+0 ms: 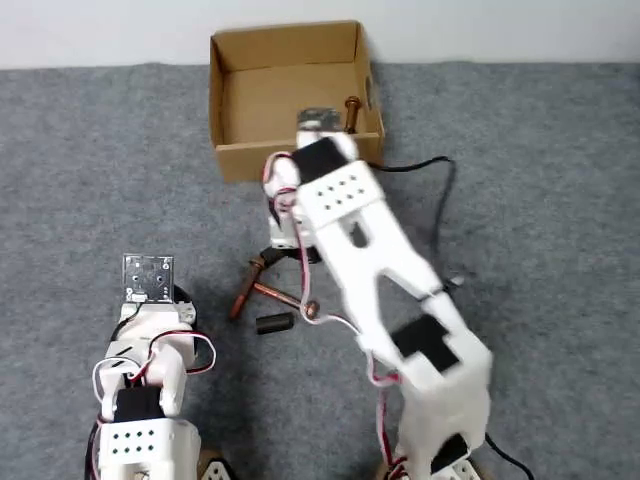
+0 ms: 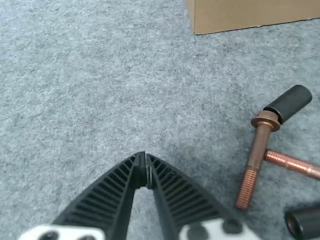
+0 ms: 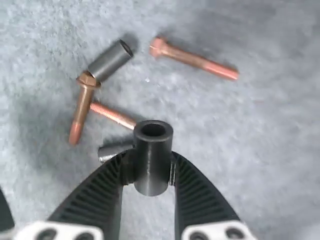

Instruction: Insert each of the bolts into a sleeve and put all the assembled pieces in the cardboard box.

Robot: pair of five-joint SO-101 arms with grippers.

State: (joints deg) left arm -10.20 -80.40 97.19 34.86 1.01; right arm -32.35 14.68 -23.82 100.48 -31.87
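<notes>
We find the right gripper [image 3: 150, 164] clamped across a black sleeve [image 3: 152, 145], held upright with its bore open, above the grey carpet [image 2: 75, 75]. The left gripper [image 2: 145, 172] is closed on nothing. Three copper-coloured bolts [image 3: 192, 57] with flanged heads lie loose, and a second sleeve [image 3: 110, 60] touches one head. The box [image 1: 240, 155] stands beyond.

We judge the sleeve rigid, light and smooth, so it is best gripped mid-barrel. The bolts are stiff and prone to rolling; take them by the shank.

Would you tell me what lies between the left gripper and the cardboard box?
Bare grey carpet, per the left wrist view, separates left gripper and cardboard box.
</notes>
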